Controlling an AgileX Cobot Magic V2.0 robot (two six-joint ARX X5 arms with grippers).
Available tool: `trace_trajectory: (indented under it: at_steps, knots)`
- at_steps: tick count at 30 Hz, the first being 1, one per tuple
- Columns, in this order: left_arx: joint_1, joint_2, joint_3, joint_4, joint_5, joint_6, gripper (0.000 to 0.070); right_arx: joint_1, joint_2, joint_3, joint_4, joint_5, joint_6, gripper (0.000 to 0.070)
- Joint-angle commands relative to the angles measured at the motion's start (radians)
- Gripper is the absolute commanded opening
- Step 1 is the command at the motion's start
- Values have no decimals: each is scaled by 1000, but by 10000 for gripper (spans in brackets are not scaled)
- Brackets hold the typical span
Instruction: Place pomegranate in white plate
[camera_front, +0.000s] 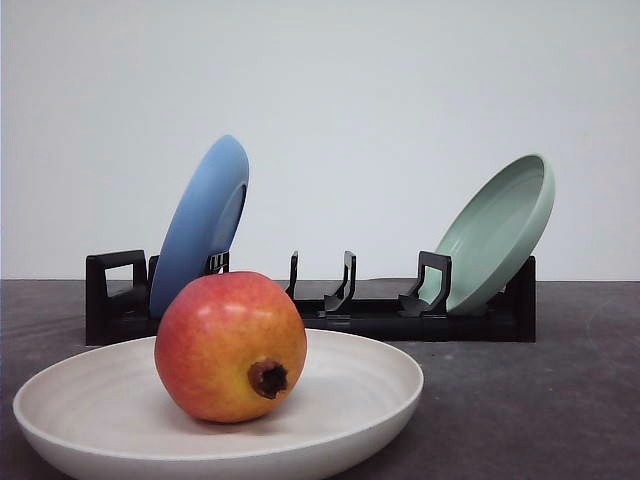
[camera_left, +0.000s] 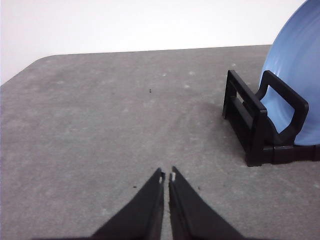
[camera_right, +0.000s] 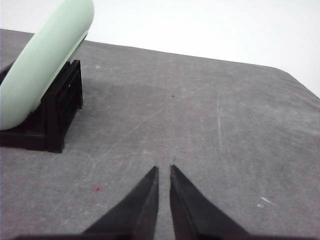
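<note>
Pomegranate sits in the white plate on the grey surface, calyx toward me. I see my left claw and right claw both pinched closed, empty, over bare surface beside the black rack.

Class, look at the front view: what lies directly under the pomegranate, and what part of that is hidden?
The pomegranate sits inside the white plate, resting on its bowl. The fruit covers the plate floor beneath and just behind it, so that patch cannot be seen.
</note>
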Motion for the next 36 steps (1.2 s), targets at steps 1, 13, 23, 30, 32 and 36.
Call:
trace_trajectory:
  at_steps: [1,13,23,30,32,36]
  knots:
    - [-1,-1,-10,-5,5,5,0,1,-2,-4,5,-1,11,38]
    - [-1,-1,-10,-5,5,5,0,1,-2,-4,5,-1,11,38]
    - [-1,-1,-10,-5,5,5,0,1,-2,-4,5,-1,11,38]
    - [-1,-1,-10,-5,5,5,0,1,-2,-4,5,-1,11,38]
    - [-1,-1,-10,-5,5,5,0,1,-2,-4,5,-1,11,38]
    - [-1,-1,-10,-5,5,5,0,1,-2,-4,5,-1,11,38]
